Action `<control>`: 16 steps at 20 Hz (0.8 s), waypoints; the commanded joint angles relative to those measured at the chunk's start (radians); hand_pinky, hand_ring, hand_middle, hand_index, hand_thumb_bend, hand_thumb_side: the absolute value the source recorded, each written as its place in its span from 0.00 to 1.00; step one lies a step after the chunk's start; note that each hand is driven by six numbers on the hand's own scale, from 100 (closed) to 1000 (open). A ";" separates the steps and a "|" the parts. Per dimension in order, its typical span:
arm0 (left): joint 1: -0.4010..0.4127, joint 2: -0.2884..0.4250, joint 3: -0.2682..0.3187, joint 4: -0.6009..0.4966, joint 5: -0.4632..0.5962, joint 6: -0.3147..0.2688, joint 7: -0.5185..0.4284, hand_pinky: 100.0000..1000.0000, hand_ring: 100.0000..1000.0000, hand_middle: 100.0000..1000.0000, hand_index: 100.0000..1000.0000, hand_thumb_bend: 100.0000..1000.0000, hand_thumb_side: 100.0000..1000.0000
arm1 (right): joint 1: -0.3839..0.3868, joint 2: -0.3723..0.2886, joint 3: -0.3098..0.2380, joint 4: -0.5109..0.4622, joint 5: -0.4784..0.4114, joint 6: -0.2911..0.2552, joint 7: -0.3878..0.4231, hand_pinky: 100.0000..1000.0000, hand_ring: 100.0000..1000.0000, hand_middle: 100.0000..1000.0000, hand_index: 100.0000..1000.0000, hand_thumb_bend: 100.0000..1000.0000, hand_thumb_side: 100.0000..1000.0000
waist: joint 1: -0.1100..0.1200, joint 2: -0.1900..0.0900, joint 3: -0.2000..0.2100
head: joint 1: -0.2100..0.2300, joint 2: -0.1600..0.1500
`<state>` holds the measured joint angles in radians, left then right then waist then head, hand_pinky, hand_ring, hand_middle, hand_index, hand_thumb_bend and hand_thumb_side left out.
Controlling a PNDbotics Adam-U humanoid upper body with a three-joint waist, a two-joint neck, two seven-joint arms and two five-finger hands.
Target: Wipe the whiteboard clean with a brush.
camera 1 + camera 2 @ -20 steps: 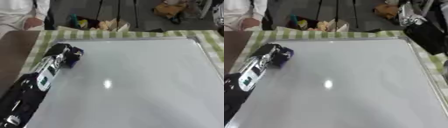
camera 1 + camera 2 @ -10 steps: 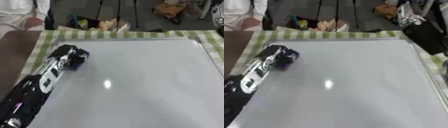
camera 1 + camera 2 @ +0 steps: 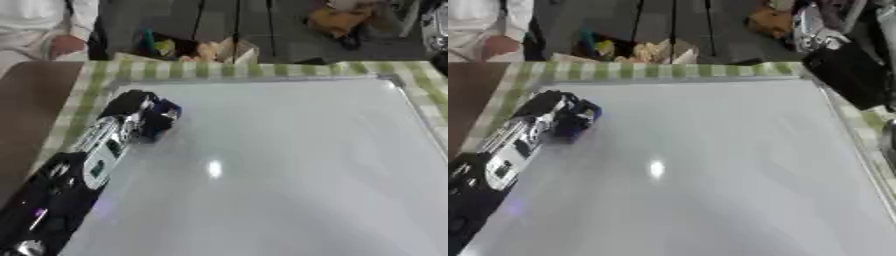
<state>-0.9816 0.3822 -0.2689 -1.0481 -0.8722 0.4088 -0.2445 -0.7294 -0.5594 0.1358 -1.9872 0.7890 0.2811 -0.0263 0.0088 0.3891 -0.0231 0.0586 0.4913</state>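
Note:
A large whiteboard lies flat in front of me and fills most of both views; its surface looks blank, with one bright glare spot. My left arm comes in from the lower left. My left hand rests on the board's far left part, fingers curled round a small dark blue brush that touches the surface. Black and silver parts of my right arm show at the upper right of the right eye view, beyond the board's far right corner; how its hand stands is unclear.
A green and white checked cloth lies under the board and shows along its far and side edges. Bare brown tabletop is on the left. A person in white stands at the far left. Bags and clutter sit on the floor behind.
My left hand has slid the brush a little to the right across the board's far left part. The board looks the same.

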 commanded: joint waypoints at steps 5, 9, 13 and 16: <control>0.030 0.007 0.032 0.102 -0.049 0.015 0.049 0.03 0.22 0.43 0.74 0.00 0.71 | -0.009 -0.019 -0.010 -0.013 -0.007 0.000 0.003 0.81 0.86 0.82 0.82 0.00 1.00 | -0.009 -0.010 -0.002 | -0.003 0.002; 0.027 0.017 0.053 0.115 -0.042 0.025 0.067 0.03 0.22 0.43 0.73 0.00 0.71 | -0.008 -0.020 -0.010 -0.013 -0.007 0.000 0.003 0.81 0.86 0.82 0.82 0.00 1.00 | -0.009 -0.012 0.001 | -0.004 0.005; 0.028 0.025 0.075 0.129 -0.025 0.046 0.084 0.02 0.21 0.42 0.73 0.00 0.71 | -0.008 -0.020 -0.010 -0.013 -0.007 0.000 0.003 0.81 0.86 0.82 0.82 0.00 1.00 | -0.010 -0.013 0.000 | -0.006 0.004; 0.029 0.030 0.094 0.149 -0.006 0.067 0.107 0.02 0.21 0.42 0.73 0.00 0.71 | -0.008 -0.021 -0.011 -0.013 -0.006 0.001 0.002 0.81 0.86 0.82 0.82 0.00 1.00 | -0.011 -0.014 0.001 | -0.007 0.003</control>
<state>-0.9817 0.3802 -0.1821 -0.9727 -0.8805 0.4602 -0.1374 -0.7290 -0.5594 0.1358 -1.9872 0.7890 0.2825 -0.0248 0.0047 0.3864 -0.0246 0.0543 0.4913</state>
